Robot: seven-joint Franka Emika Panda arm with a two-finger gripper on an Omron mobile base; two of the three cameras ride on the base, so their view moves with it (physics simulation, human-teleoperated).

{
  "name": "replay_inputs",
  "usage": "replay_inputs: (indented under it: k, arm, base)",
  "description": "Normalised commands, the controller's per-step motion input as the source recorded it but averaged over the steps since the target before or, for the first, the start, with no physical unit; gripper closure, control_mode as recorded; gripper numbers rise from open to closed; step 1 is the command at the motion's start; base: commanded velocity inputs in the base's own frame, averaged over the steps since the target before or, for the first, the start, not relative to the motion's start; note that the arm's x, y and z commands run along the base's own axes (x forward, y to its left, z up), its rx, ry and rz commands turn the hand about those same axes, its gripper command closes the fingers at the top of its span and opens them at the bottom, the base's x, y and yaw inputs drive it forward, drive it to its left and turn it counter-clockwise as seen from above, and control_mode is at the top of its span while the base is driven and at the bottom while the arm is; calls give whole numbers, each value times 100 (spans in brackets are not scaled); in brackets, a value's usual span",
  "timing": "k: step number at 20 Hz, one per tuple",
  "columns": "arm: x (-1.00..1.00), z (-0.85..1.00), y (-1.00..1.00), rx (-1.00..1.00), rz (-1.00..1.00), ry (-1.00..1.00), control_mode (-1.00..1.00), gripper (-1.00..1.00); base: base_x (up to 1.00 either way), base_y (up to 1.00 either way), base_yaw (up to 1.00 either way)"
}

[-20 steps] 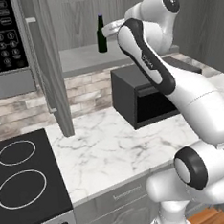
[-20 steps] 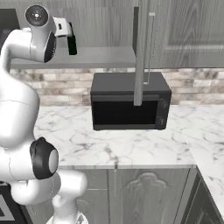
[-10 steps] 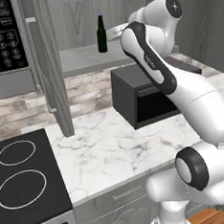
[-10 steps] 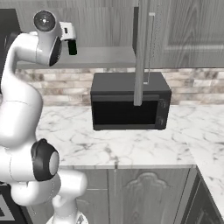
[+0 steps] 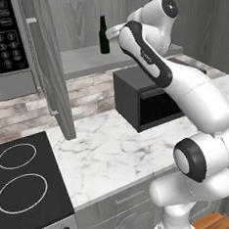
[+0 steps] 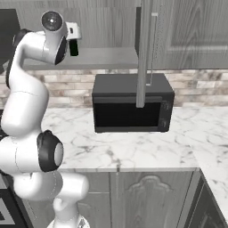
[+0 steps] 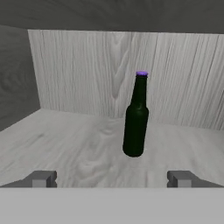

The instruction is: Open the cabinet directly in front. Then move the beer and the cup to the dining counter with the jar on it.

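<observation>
Fingers spread wide at the open cabinet, nothing grasped.
Cabinet doors stand open; the beer is upright on the shelf, near its middle and clear of the back wall. Fingers sit at the shelf's front edge, either side of the bottle's line but short of it, no contact. Black microwave sits on the marble desk under the shelf; cooktop adjoins the desk's left edge.
</observation>
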Motion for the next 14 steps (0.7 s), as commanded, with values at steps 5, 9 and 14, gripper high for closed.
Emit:
replay_inputs:
  k: [5,9,14]
  arm:
    - [40,0,0,0,0,0,-100,-100]
    - [44,0,0,0,0,0,-100,-100]
    - [38,-4,0,0,0,0,-100,-100]
  base:
    - [0,0,0]
    - [0,0,0]
    - [0,0,0]
